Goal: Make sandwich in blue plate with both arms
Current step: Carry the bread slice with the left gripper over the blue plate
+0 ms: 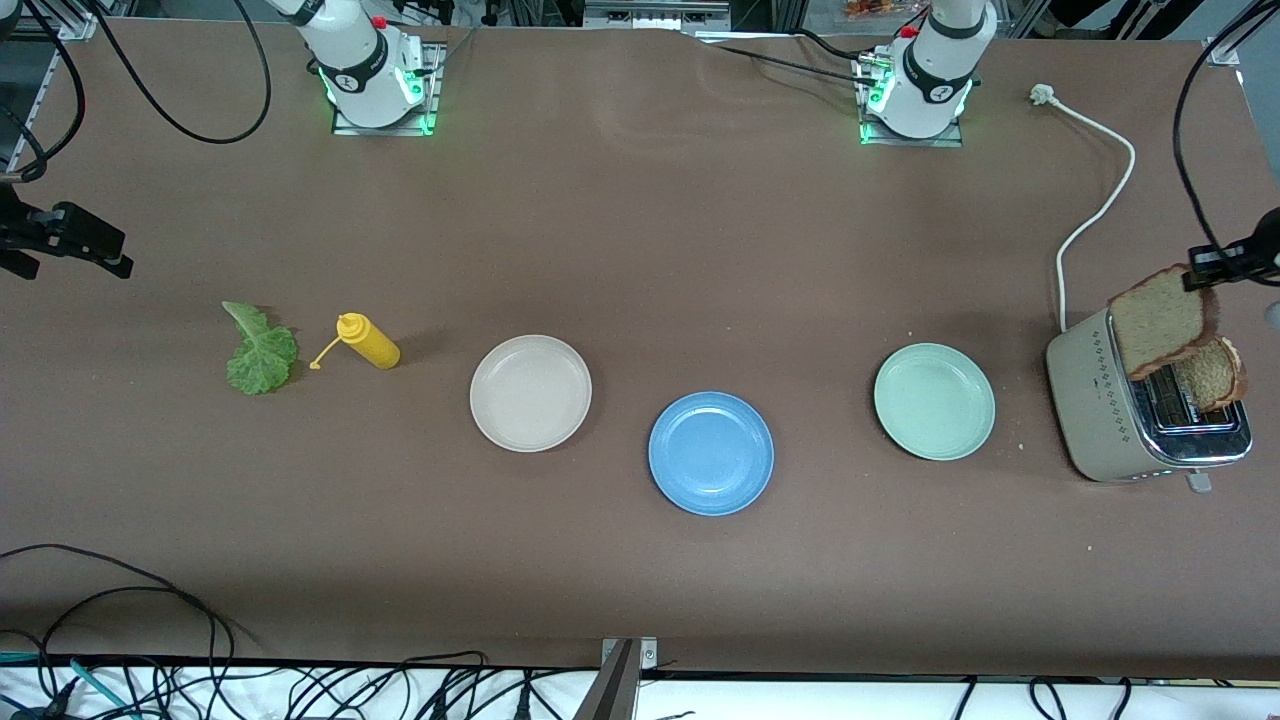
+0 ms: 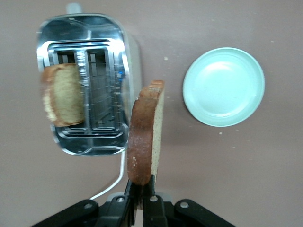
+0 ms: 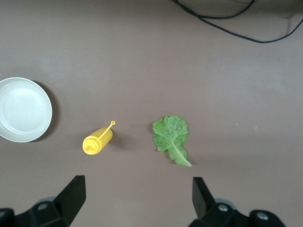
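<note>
step: first brown wholegrain bread slice lifted over silver metal toaster | left gripper clamps slice | right gripper wide, waiting over crinkled green lettuce leaf | next: carry slice to glossy round blue plate

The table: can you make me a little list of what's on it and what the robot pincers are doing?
blue plate: bare, nearest the front camera
left pincer: shut on a bread slice, over the toaster
second slice: in the toaster
right pincer: open, over the lettuce leaf
mustard bottle: lying beside the lettuce
</note>
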Robot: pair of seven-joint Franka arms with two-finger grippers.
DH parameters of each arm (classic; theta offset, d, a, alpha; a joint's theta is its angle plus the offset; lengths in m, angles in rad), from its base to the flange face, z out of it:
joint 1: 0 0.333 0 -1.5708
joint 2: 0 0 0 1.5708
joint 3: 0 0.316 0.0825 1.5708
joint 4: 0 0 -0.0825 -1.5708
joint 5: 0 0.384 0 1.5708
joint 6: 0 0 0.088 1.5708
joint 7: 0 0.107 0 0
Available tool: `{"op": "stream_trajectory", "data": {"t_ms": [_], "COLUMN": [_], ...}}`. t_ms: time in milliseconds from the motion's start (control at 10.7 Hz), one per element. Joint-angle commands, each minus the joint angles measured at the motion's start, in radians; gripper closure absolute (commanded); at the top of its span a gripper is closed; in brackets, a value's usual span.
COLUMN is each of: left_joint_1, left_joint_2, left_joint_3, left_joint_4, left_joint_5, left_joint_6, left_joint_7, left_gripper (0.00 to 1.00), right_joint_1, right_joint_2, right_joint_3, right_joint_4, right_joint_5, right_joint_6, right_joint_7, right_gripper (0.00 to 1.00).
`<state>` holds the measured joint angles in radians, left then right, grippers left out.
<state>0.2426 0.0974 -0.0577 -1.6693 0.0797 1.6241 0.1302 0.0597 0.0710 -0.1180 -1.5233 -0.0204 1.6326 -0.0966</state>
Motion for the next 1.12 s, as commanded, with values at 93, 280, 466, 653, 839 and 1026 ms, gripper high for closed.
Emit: {"op": "stream_trajectory", "data": {"t_ms": [93,280,466,653,839,1026], "left_joint_1": [-0.025,-0.116,-0.154,-0.202,-0.277,-0.368], "left_joint_2": [0.042,0.076,0.128,0.18,0.281,0.332], "left_joint_3": [-0.022,-0.022,-0.022,-0.022,-0.039,-0.05], "left_joint_4": [0.013,0.003,0.003,-0.004,0.003,0.003], "left_joint_5": [-0.197,-0.231,-0.372,-0.528,-0.672,-0.724], "left_joint_6": [-0.007,0.043,0.079,0.17,0.288,0.439], "left_joint_7": [-0.079,-0.166,-0.213,-0.212,-0.205,-0.208], "left_gripper": [1.0,1.0,1.0,1.0,1.0,1.0], "right_joint_1": [-0.001,-0.001,-0.001,-0.001,-0.001,-0.001], "right_joint_2": [-0.011,-0.011,-0.011,-0.011,-0.011,-0.011], "right_joint_3": [0.001,0.0,0.0,-0.002,-0.002,-0.002], "right_joint_4": [0.002,0.002,0.002,0.002,0.002,0.002], "right_joint_5": [-0.004,-0.004,-0.004,-0.004,-0.004,-0.004], "right_joint_6": [-0.014,-0.014,-0.014,-0.014,-0.014,-0.014], "right_joint_7": [-0.012,-0.012,-0.012,-0.011,-0.012,-0.012], "right_gripper": [0.0,0.0,0.0,0.0,0.0,0.0]}}
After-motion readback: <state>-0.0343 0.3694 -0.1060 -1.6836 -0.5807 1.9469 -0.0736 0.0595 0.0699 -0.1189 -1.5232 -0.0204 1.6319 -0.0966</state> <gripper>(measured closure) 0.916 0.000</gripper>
